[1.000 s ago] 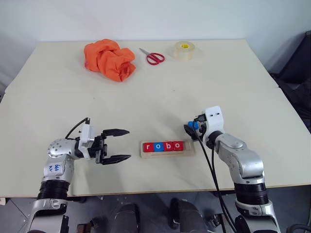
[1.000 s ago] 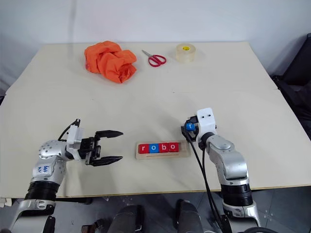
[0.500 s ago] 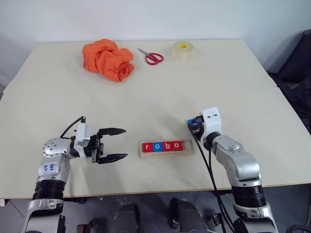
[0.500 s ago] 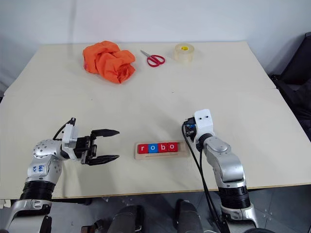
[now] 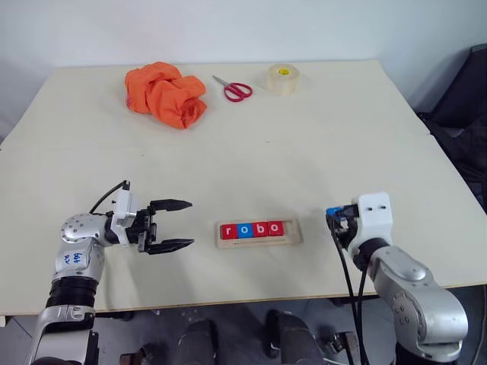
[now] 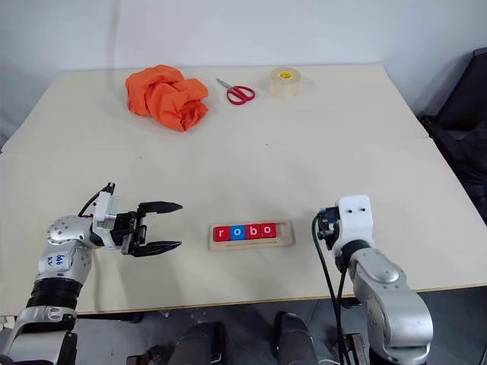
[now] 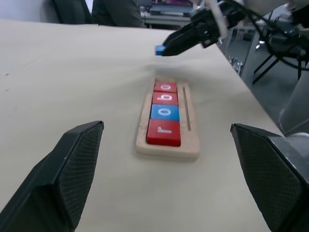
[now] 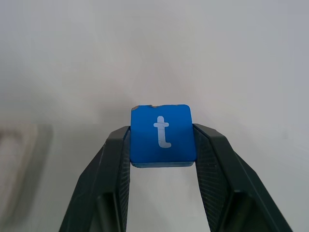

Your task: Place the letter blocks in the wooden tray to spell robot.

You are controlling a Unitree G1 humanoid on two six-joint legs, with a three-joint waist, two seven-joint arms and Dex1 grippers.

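Four letter blocks [image 5: 253, 230] are seen from the head, lined up in the wooden tray [image 5: 259, 233] near the front of the desk [image 5: 304, 144], red r, blue o, red b, red o, with a bare spot left at the tray's right end. An orange cloth [image 5: 165, 93], red scissors [image 5: 234, 89] and a tape roll [image 5: 282, 78] are laid at the far side. The left pincer [image 5: 179, 224] is held spread wide, pointing at the tray and well apart from it. The right pincer [image 5: 333, 215] is kept off to the right of the tray. From the left wrist, two black fingers [image 7: 72, 164] are seen wide apart, the tray [image 7: 190, 130] with its four blocks [image 7: 165, 114] is laid between them further off, and beyond it a small blue block [image 7: 160, 50] is pinched by the other pincer [image 7: 165, 49] above the desk. From the right wrist, the blue t block [image 8: 162, 135] is squeezed tight between the right pincer's two fingers [image 8: 112, 166], its white letter facing up, and a blurry tray corner [image 8: 19, 164] is seen at one side.
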